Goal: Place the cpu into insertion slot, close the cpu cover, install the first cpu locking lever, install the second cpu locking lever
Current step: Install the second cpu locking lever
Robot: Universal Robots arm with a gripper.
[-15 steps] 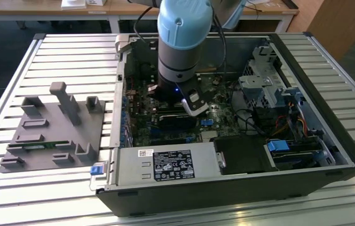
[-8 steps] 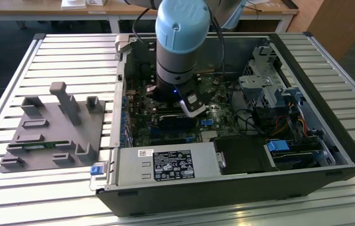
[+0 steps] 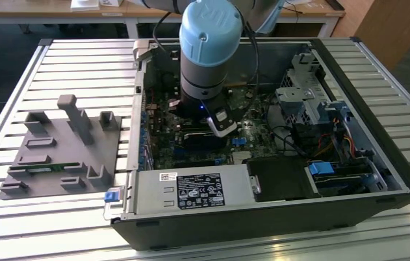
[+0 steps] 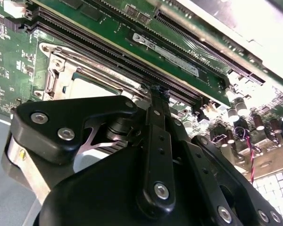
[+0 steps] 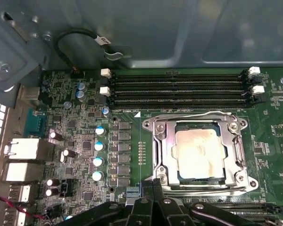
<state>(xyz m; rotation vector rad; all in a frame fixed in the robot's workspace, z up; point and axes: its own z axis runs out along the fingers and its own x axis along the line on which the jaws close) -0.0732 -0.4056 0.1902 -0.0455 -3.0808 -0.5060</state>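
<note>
The cpu (image 5: 199, 153), a small flat square chip with a dull silver-grey metal top, lies seated in the insertion slot (image 5: 167, 150), a square black-framed socket on the green motherboard (image 5: 85, 117). The cpu cover (image 5: 200, 123), a thin square silver metal frame with a large central window, lies flat over the chip, so that the metal top shows through the window. Placement and cover closure are therefore judged complete.

The step in hand is judged to be the locking-lever stage. The state of either lever cannot be told with certainty.

The tool (image 4: 155, 92), a black linkage gripper, hangs just above the board. In the first wrist view the socket lies just ahead of the tool's tip, and the four long black memory slots (image 5: 179, 87) lie beyond it. In the second wrist view its fingers appear brought together into one narrow tip, holding nothing, close to the near edge of the socket frame.

The lever move calls for a narrow tip to press a thin wire lever down and sideways under its retaining hook, without touching the adjacent capacitors (image 5: 99, 146).
</note>
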